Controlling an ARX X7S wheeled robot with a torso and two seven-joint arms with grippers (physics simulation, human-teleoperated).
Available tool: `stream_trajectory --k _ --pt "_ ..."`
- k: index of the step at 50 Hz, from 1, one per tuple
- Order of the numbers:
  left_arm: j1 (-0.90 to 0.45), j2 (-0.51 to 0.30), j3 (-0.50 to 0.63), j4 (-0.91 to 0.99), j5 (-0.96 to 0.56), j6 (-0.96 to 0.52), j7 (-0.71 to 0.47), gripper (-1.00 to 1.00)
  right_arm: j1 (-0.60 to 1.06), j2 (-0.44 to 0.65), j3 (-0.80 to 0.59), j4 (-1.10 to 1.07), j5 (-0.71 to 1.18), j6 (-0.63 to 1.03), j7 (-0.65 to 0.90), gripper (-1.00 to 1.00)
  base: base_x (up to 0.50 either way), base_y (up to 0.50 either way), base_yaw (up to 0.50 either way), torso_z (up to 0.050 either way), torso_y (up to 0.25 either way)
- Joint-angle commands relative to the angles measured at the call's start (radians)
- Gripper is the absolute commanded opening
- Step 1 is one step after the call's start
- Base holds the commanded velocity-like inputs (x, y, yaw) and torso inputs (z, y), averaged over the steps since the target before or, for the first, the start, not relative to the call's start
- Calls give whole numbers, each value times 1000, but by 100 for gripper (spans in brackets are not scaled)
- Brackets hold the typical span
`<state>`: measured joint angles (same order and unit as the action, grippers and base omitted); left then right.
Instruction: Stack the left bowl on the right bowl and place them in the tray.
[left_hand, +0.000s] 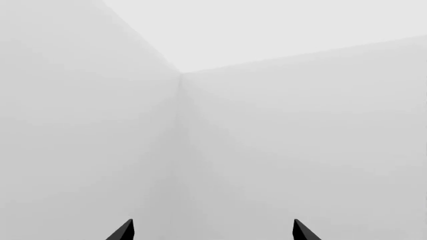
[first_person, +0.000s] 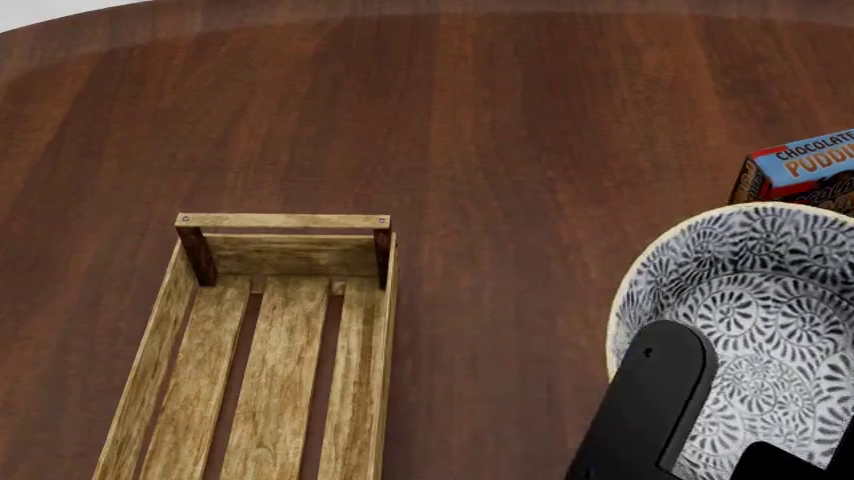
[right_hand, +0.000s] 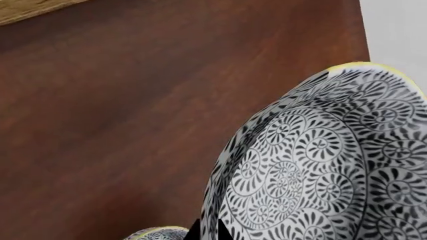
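A black-and-white patterned bowl (first_person: 761, 300) with a yellowish rim is at the right of the head view, right of the tray (first_person: 388, 330). My right gripper (right_hand: 215, 231) is shut on this bowl's rim (right_hand: 320, 165), one finger inside and one outside. My right arm (first_person: 654, 410) covers part of the bowl. A sliver of a second patterned bowl (right_hand: 157, 234) shows beside the fingers. The tray is an empty light-wood slatted crate at lower left; its edge also shows in the right wrist view (right_hand: 33, 12). My left gripper (left_hand: 213, 231) is open and empty, facing blank walls.
A chocolate pudding box (first_person: 801, 170) stands at the right edge, just behind the held bowl. The dark wooden table (first_person: 507, 150) stretches behind and between the tray and the bowl. The table's edge (right_hand: 363, 35) is near the bowl in the right wrist view.
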<state>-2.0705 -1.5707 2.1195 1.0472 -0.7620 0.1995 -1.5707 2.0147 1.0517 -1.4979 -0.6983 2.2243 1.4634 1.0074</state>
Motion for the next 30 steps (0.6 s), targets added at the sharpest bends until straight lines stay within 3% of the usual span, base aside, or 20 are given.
stream_trajectory --k 1,13,20,30 --pt "13 0 -6 0 10 10 0 100 145 143 -101 -52 175 -5 181 -100 0 0 0 0 0" --pt "4 0 -35 0 -14 -3 0 100 193 324 -220 -85 282 23 373 -100 0 0 0 0 0" --pt "13 0 -37 0 -13 -2 0 100 187 434 -234 -95 288 73 406 -100 0 0 0 0 0" --pt "26 0 -39 0 -9 7 0 100 141 500 -238 -104 113 75 267 -100 0 0 0 0 0"
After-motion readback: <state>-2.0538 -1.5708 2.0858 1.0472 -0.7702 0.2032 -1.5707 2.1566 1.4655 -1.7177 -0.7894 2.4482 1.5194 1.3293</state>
